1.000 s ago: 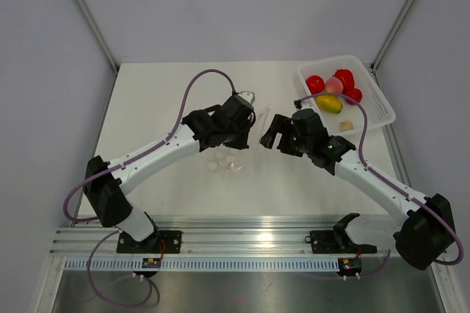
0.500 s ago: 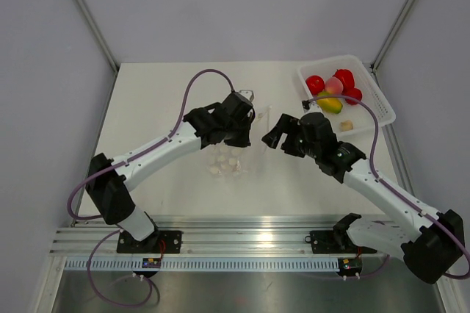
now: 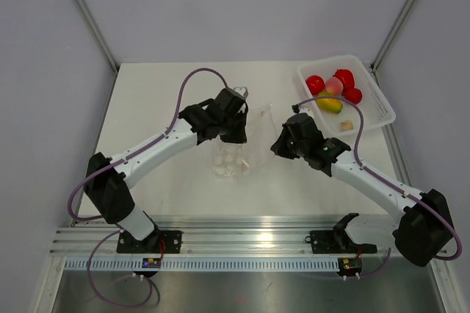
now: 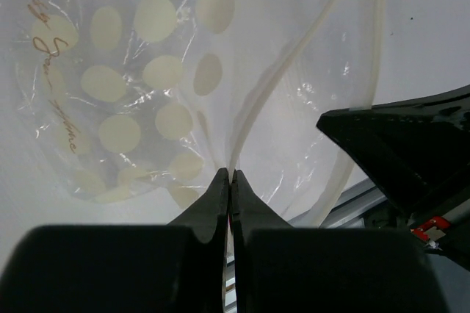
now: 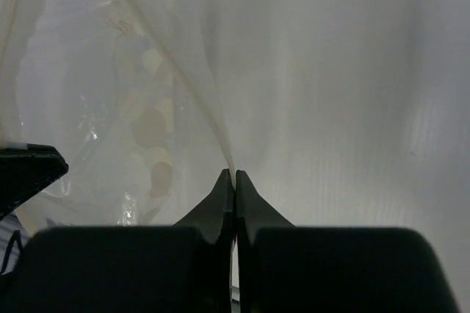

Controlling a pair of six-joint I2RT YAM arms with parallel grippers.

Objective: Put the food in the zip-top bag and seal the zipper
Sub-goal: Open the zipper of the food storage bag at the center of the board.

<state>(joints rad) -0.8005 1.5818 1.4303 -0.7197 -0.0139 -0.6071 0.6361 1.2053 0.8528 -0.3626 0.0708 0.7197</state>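
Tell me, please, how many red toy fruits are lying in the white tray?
3 red fruits, all in the white tray: the left one, the far one, and one right of the pink piece. Others may be hidden beneath them.

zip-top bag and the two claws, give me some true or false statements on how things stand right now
1. The left claw is shut on an edge of the zip-top bag. True.
2. The right claw is open and clear of the bag. False: it is shut on the bag's edge too.
3. The food lies in the white tray. True.
4. A red fruit is already inside the bag. False: no fruit shows in the bag; all the pieces seen are in the tray.
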